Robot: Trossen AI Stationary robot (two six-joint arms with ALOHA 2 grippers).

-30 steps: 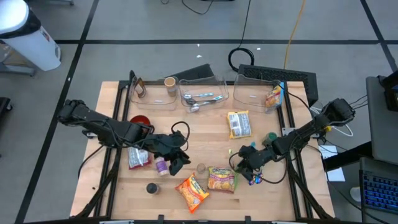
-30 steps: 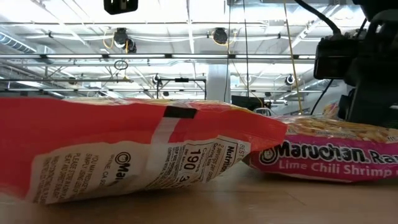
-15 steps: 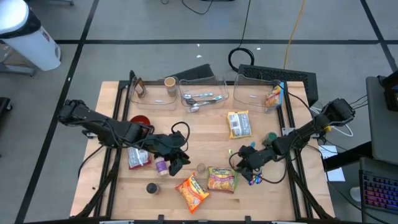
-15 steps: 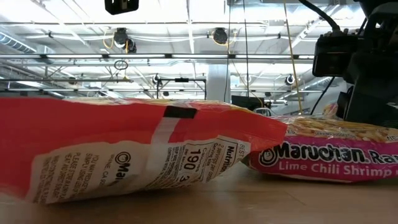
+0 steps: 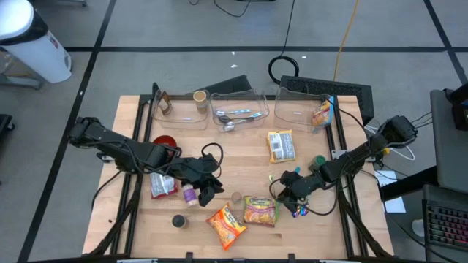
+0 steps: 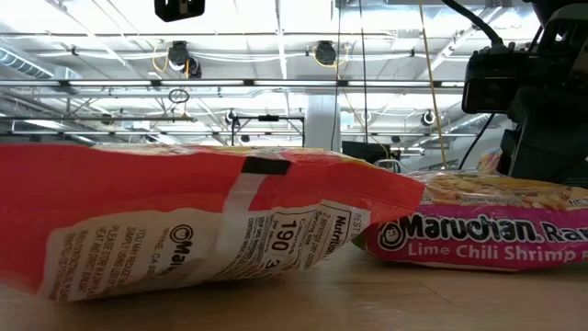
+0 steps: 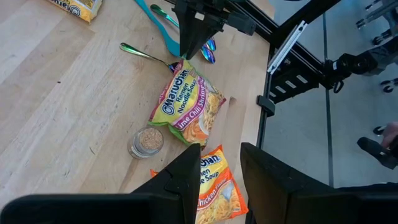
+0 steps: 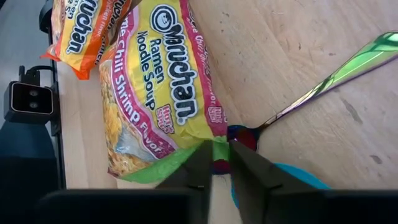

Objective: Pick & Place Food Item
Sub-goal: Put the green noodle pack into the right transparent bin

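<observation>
Glossy crinkled ramen packet (image 8: pixel 163 99), green edge between right hand (image 8: pixel 215 163) fingers.

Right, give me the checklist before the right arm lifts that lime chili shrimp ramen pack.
1. Right gripper fingers pinching the edge of the lime chili shrimp ramen pack: ok.
2. Grip deep enough to hold through a lift: cannot tell; only the green edge sits between the fingers.
3. Iridescent spoon clear of the pinch: not ok; its bowl lies right at the fingertips.
4. Orange chicken ramen pack clear of the held pack: not ok; the corners nearly touch.
5. Left gripper out of the way: ok, it hangs open above the packs.
</observation>
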